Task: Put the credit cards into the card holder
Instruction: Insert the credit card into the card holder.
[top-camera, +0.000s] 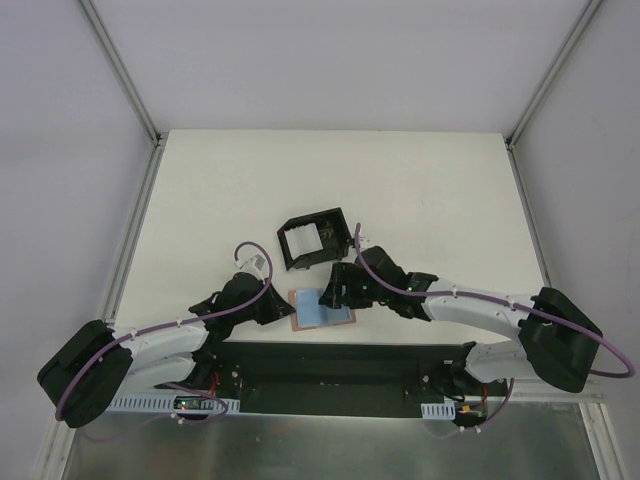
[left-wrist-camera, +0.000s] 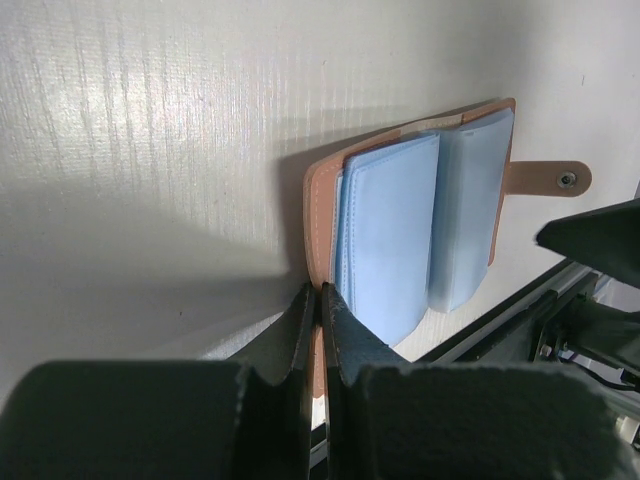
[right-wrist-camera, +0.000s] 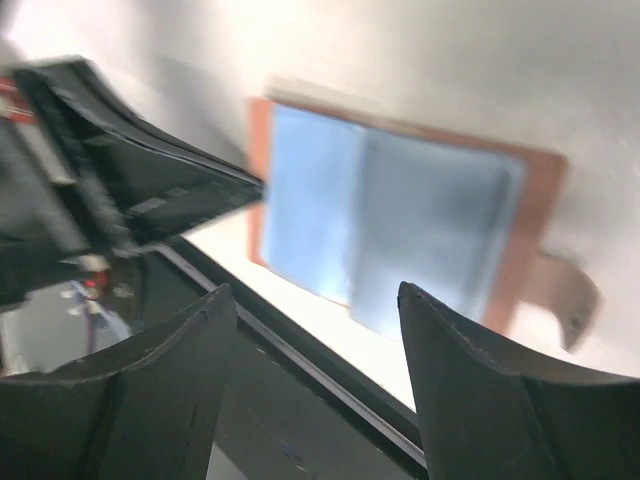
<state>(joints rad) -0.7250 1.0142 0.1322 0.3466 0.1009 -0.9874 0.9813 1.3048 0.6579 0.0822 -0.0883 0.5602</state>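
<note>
Card holder (top-camera: 320, 315) lies open at the table's (top-camera: 400, 180) near edge, left gripper (left-wrist-camera: 318, 295) pinching its cover; right gripper (right-wrist-camera: 315, 292) spread, apparently empty.

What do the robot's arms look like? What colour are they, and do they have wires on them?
The left arm and the right arm look alike: white tube-shaped links between chunky black joints. A thin purple cable runs along each arm and loops out in places. Each arm ends in a black two-finger tool. The left tool has broad fingers that taper to points. The right tool has broad ones that taper to points.
</note>
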